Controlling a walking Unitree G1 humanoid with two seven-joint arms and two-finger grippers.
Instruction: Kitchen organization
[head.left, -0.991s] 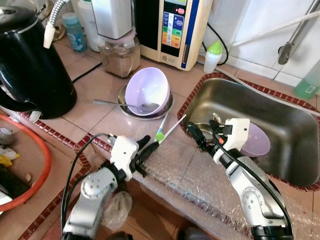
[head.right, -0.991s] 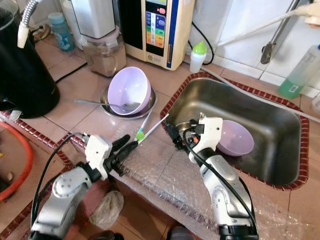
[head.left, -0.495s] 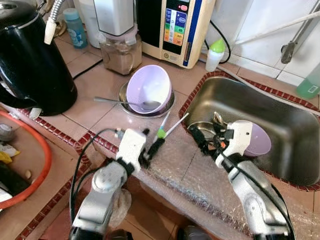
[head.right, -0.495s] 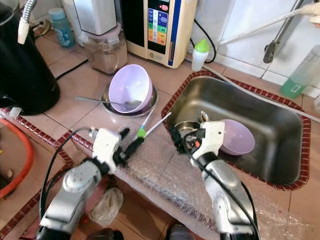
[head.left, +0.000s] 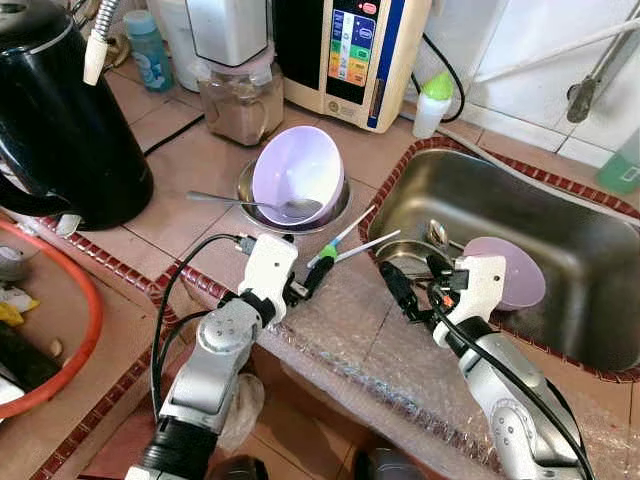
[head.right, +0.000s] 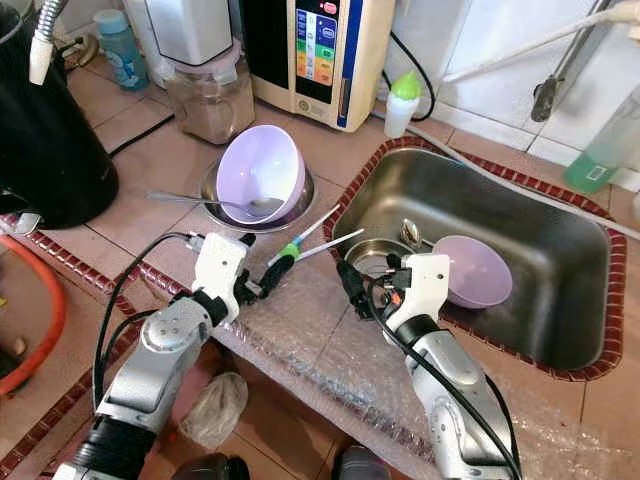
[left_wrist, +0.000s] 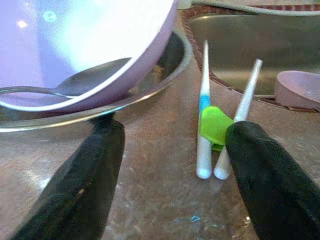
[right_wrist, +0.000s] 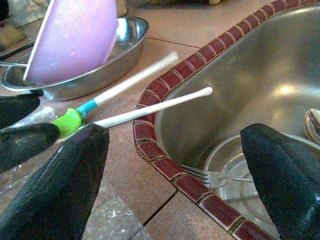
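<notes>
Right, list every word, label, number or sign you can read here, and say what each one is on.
No text can be read.
Water ionizer: coloured button panel and a small display, print too small to read.
Green bottle by the wall: a label patch, blurred.
Blue-capped bottle: no legible label.
Black kettle, blender and purple bowl: no markings visible.

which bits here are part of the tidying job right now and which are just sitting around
In the job:
- white chopsticks joined by a green clip
- left claw, open beside them
- right claw, open at the sink edge

Lying about:
- black kettle
- blender
- water purifier
- green-capped bottle
</notes>
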